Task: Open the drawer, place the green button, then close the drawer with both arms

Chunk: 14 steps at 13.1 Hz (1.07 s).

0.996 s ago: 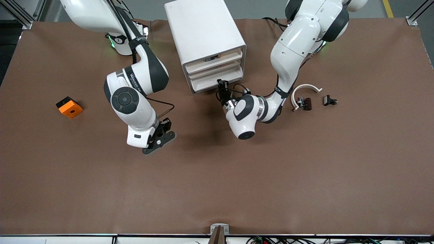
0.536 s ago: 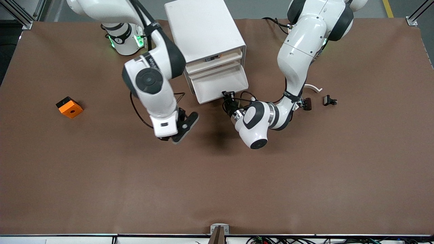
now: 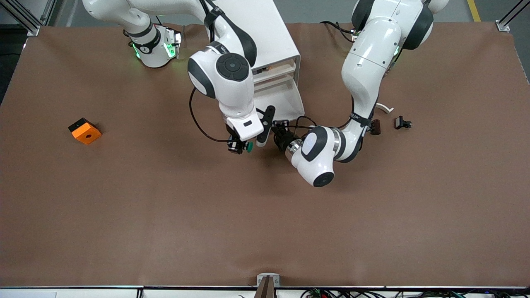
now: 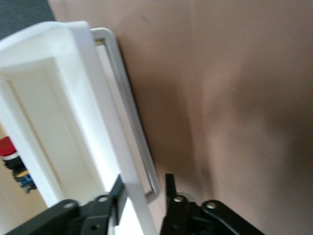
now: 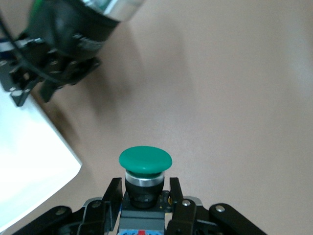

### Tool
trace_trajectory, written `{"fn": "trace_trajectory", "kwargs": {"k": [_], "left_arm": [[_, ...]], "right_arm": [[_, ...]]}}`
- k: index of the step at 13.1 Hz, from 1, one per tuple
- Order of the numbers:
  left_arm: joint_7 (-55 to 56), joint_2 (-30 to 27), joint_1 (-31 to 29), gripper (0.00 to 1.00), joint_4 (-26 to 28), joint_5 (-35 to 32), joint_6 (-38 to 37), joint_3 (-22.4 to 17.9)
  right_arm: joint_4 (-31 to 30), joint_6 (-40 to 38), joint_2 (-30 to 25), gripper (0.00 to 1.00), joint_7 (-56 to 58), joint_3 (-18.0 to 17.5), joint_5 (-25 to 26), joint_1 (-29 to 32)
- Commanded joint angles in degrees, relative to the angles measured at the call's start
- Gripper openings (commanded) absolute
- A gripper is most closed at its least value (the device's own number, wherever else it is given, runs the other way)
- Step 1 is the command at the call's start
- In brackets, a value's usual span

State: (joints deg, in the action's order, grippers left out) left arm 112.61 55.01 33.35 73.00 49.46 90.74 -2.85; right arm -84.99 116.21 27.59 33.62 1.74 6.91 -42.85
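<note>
Right gripper is clamped on the button: round glossy green cap, thin silver ring under it, dark blue-black body pinched between the fingers. It hangs over bare table just in front of the pulled-out drawer, cap pointing toward the left arm's end.

Drawer: shallow white plastic tray, plain inside, sticking out of the rounded white cabinet. In the left wrist view its front lip sits between the left fingers.

Left gripper is level with the drawer's front edge, jaws partly apart around the lip; cannot tell whether the pads touch it.

Orange-and-black cube sits well apart toward the right arm's end. Small black clips lie toward the left arm's end, near a white arc.
</note>
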Motion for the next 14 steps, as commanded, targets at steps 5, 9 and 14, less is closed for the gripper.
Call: {"fn": "trace_trajectory", "kwargs": {"k": [5, 9, 14], "left_arm": [[-1.25, -5.34, -2.49, 1.0, -1.2, -0.16, 0.66, -2.68], [-3.43, -10.34, -4.7, 1.0, -1.29, -2.34, 0.66, -7.24], [-16.78, -20.71, -4.52, 1.0, -1.02, -23.58, 0.75, -11.39]], "right_arm": [[0.7, 0.07, 0.88, 0.19, 12.25, -1.47, -2.5, -0.04], [-0.79, 0.16, 1.06, 0.19, 13.57, -5.68, -3.48, -0.22], [-8.86, 9.9, 0.27, 0.2, 12.96, -6.22, -3.48, -4.08]]}}
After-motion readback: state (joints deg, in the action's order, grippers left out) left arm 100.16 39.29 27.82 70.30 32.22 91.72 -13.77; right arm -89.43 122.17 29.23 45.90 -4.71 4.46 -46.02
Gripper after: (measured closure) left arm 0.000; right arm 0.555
